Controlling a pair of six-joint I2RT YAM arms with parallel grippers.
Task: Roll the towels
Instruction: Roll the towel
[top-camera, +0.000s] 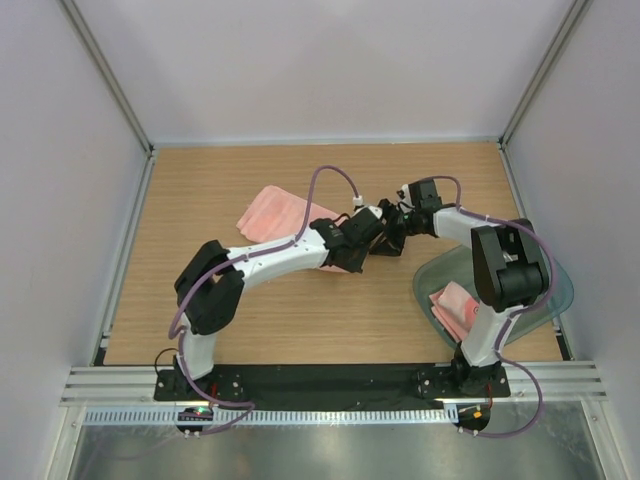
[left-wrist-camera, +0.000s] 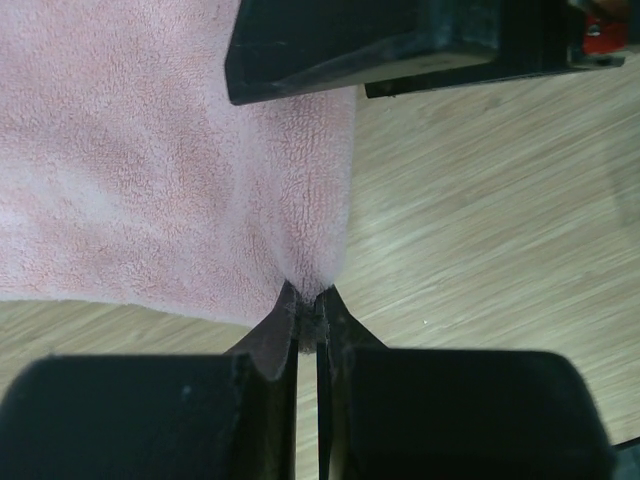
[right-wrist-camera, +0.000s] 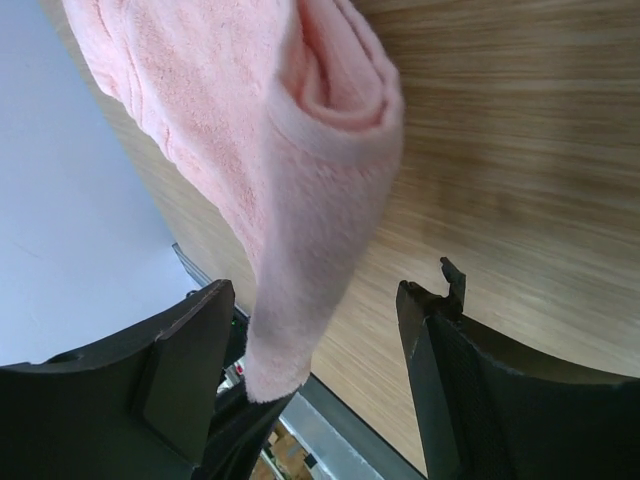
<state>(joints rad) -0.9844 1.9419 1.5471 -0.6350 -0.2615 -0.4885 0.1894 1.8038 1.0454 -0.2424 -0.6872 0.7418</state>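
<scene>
Top view: a pink towel (top-camera: 275, 212) is spread on the wooden table (top-camera: 200, 180), extending beyond the fingers of both grippers. The left gripper (top-camera: 375, 243) and right gripper (top-camera: 393, 232) are brought tip to tip at one end of it. A second pink towel (top-camera: 455, 305) is seen folded in a grey-green tub (top-camera: 560, 290), well apart from the fingers.

Left wrist view: the left gripper (left-wrist-camera: 308, 300) is shown with fingers pressed together, the pink towel's (left-wrist-camera: 150, 180) edge pinched between the tips.

Right wrist view: the right gripper (right-wrist-camera: 315, 330) is shown with fingers spread. A folded part of the pink towel (right-wrist-camera: 250, 150) is hung between them, closer to one finger.
</scene>
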